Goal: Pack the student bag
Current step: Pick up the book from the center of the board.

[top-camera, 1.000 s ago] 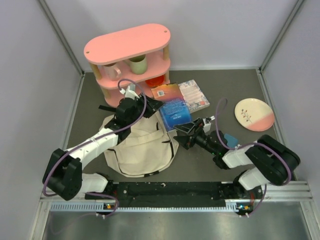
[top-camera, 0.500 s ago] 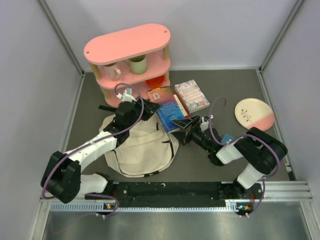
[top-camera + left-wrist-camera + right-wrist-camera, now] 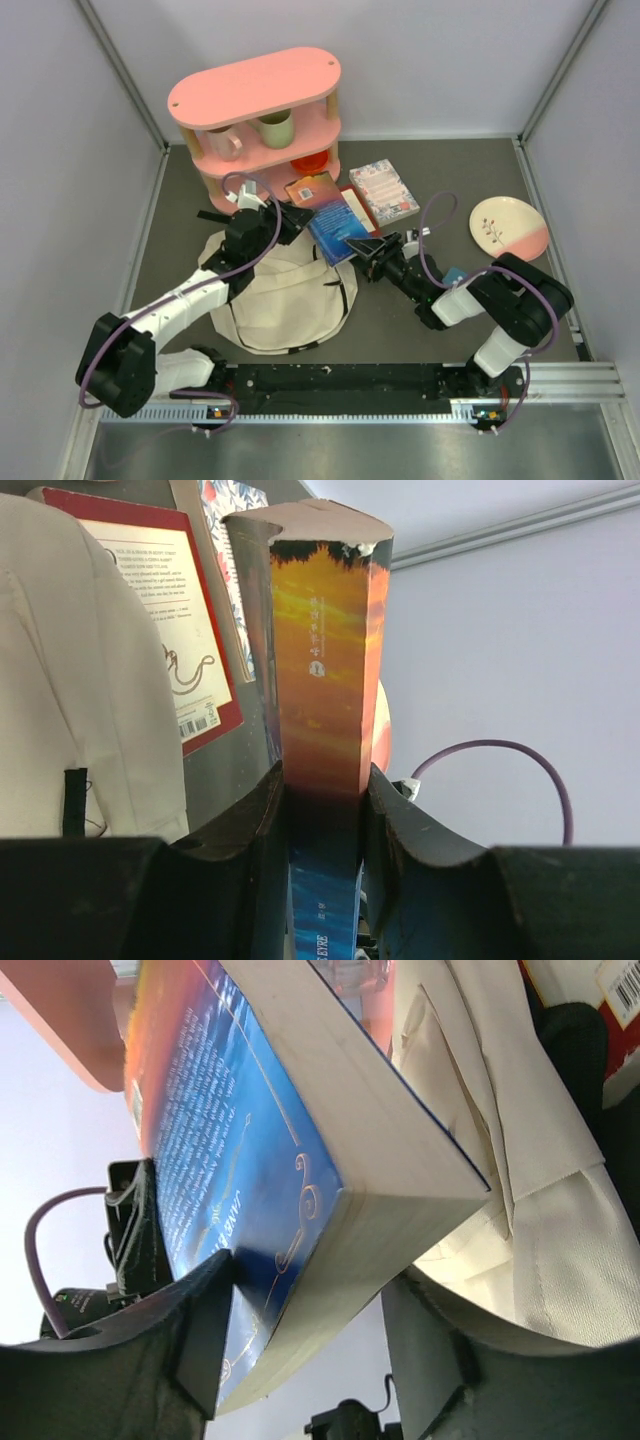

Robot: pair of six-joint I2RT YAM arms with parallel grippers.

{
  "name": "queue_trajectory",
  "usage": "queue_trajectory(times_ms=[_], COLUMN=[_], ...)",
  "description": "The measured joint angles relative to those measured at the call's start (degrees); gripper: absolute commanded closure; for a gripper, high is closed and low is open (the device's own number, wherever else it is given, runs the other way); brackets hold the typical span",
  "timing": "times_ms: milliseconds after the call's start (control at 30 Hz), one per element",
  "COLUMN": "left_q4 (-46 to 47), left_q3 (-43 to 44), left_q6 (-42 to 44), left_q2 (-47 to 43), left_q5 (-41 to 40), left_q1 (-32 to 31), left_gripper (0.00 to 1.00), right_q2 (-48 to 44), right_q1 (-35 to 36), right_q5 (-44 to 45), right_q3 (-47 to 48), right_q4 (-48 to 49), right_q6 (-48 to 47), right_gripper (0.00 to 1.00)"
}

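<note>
The cream student bag (image 3: 285,295) lies flat between the arms, also seen in the left wrist view (image 3: 60,680) and the right wrist view (image 3: 520,1160). A thick blue-and-orange book (image 3: 335,222) is raised on edge at the bag's upper right. My left gripper (image 3: 285,218) is shut on its spine (image 3: 325,660), the fingers (image 3: 325,780) pressing both covers. My right gripper (image 3: 368,247) straddles the book's near corner (image 3: 260,1140). Its jaws (image 3: 310,1280) are open: one finger touches the blue cover, and a gap shows on the page side.
A pink two-tier shelf (image 3: 260,110) with mugs stands at the back. A red-bordered book (image 3: 150,610) and a floral book (image 3: 385,190) lie behind the bag. A pink-and-cream plate (image 3: 508,228) sits at right. A small blue item (image 3: 455,274) lies by the right arm.
The left gripper has shifted the book slightly leftward toward the bag. The right gripper has moved in around the book's near corner and its jaws have narrowed.
</note>
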Motion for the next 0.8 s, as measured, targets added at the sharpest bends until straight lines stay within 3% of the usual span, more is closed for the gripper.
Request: queue_trajectory(times_ms=[133,233,333,400,500,533,600,800], left_q4=[-1.18,-1.62,-1.77,-2.1,-2.01,-2.1,-2.38,-1.11], left_q3=[-0.07,-0.85,-1.97,-2.27,-2.29,-2.29,-2.29,-2.27], left_q6=[0.15,-0.07,-0.42,-0.46,-0.11,0.04,0.0,1.57], left_q2=[-0.22,-0.83,-2.23,-3.39,-4.2,-4.2,-4.2,-4.74], left_q5=[-0.07,0.02,0.33,0.59,0.96,0.94,0.98,2.49], left_q1=[0.11,0.11,0.09,0.04,0.04,0.04,0.11,0.15], left_gripper=[1.0,1.0,1.0,1.0,1.0,0.96,0.88,0.39], right_q2=[-0.11,-0.74,-2.01,-2.78,-3.61,-3.78,-4.2,-9.88], right_q1=[-0.72,-1.31,-1.66,-1.77,-1.99,-2.1,-2.25,-3.13], right_q5=[0.0,-0.44,-1.38,-2.4,-3.58,-3.78,-4.39,-5.73], right_q3=[-0.04,-0.2,-0.79,-0.83,-0.79,-0.76,-0.79,-0.79], right_q4=[0.74,0.7,0.68,0.63,0.68,0.7,0.61,-2.23], right_q6=[-0.52,-1.03,-2.54,-3.34,-3.91,-4.11,-4.57,-9.05], right_gripper=[0.58,0.59,0.52,0.58,0.84,0.9,0.9,0.91])
